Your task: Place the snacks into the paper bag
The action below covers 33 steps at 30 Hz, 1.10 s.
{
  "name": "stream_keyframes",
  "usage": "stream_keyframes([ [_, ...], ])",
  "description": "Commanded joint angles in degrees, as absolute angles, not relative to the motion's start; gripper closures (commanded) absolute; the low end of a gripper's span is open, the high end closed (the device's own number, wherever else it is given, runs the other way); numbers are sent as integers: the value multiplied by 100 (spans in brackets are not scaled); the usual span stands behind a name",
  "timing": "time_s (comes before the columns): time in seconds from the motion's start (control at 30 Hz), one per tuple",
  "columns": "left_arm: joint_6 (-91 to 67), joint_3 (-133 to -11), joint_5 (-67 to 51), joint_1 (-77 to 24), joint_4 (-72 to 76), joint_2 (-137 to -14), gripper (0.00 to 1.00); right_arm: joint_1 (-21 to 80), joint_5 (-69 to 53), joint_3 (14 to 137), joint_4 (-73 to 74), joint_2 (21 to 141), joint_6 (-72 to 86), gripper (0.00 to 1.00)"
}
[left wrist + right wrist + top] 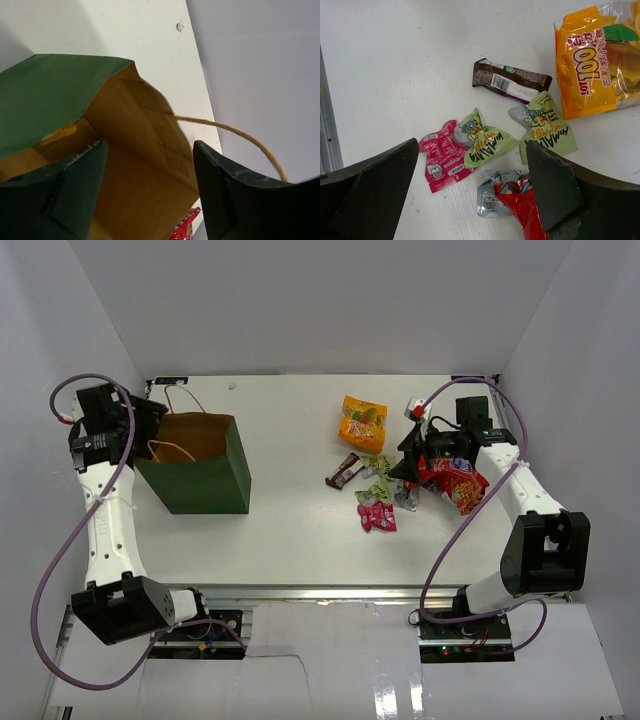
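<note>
Left hand (150, 150) wide at paper bag (60, 95) mouth, right hand (472, 150) wide over sachets (442, 160), brown bar (510, 82) barcode seen only from wrist

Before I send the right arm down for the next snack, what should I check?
1. Right jaws open: ok, spread wide.
2. Target between them: ok, the red chip bag lies there, a silver sachet touching it.
3. Paper bag upright, mouth open: ok.
4. Left jaws empty: ok, open over the bag's mouth.
5. Bag contents: cannot tell; only a yellow scrap shows in the left wrist view.
6. Table cleared: not ok; orange pouch, brown bar and pink sachet lie on it.
</note>
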<state>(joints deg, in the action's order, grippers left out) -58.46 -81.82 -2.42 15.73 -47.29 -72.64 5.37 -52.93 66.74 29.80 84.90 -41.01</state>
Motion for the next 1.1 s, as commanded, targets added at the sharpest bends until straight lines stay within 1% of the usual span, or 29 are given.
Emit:
stream_keyframes([
  [0.0, -5503, -8498, -229, 1547, -4562, -7084, 19, 527, -5545, 6723, 2979, 8552, -4288, 7],
  [0.1, -5065, -8797, -123, 1547, -4457, -7093, 16, 580, -5932, 6759, 3514, 8674, -5165, 6],
  [0.13, -4871, -8876, -88, 1547, -4352, -7084, 16, 606, -6133, 6794, 4038, 8710, -6116, 6],
  [0.2, -4397, -9096, 104, 1547, -4202, -6979, 15, 712, -6266, 6838, 4751, 8815, -7516, 4],
  [0.23, -3872, -9131, 140, 1556, -4114, -6909, 15, 747, -6293, 6829, 5416, 8850, -8315, 2],
  [0.27, -3632, -9149, 193, 1547, -3896, -6821, 14, 782, -6241, 6759, 5640, 8877, -9828, 1],
  [0.37, -2832, -9053, 194, 1547, -3333, -6347, 11, 1098, -5592, 6758, 5582, 9052, -11061, 0],
  [0.43, -2550, -8782, -183, 1547, -3025, -5918, 9, 1440, -5057, 6986, 5563, 9420, -11389, 0],
  [0.47, -2357, -8667, -402, 1547, -2754, -5776, 9, 1555, -4932, 7153, 5590, 9578, -11495, 4],
  [0.5, -2286, -8544, -883, 1547, -2629, -5627, 8, 1756, -4844, 7598, 5694, 9972, -11583, 4],
  [0.57, -2250, -8158, -1360, 1547, -2462, -5222, 6, 1933, -4624, 8127, 5800, 10404, -11558, 5],
  [0.6, -2215, -8052, -1562, 1556, -2461, -5081, 5, 2099, -4545, 8643, 5775, 10833, -11323, 5],
  [0.63, -2206, -7833, -1825, 1547, -2513, -4950, 4, 2170, -4379, 8901, 5766, 11046, -11190, 5],
  [0.7, -2162, -7647, -1986, 1547, -2610, -4467, 2, 2329, -4185, 9524, 5740, 11563, -10883, 5],
  [0.77, -2136, -7489, -2048, 1556, -2715, -4037, 2, 2451, -4035, 9790, 5695, 11838, -10741, 5],
  [0.8, -2136, -7471, -2065, 1547, -2785, -3921, 2, 2487, -3965, 10069, 5808, 12109, -10705, 5],
  [0.97, -2232, -7488, -2241, 1547, -3111, -3455, 2, 2628, -3621, 10695, 5977, 12883, -10319, 6],
  [1.07, -2285, -7497, -2285, 1547, -3181, -3375, 2, 2663, -3481, 10977, 5977, 13165, -10020, 9],
])
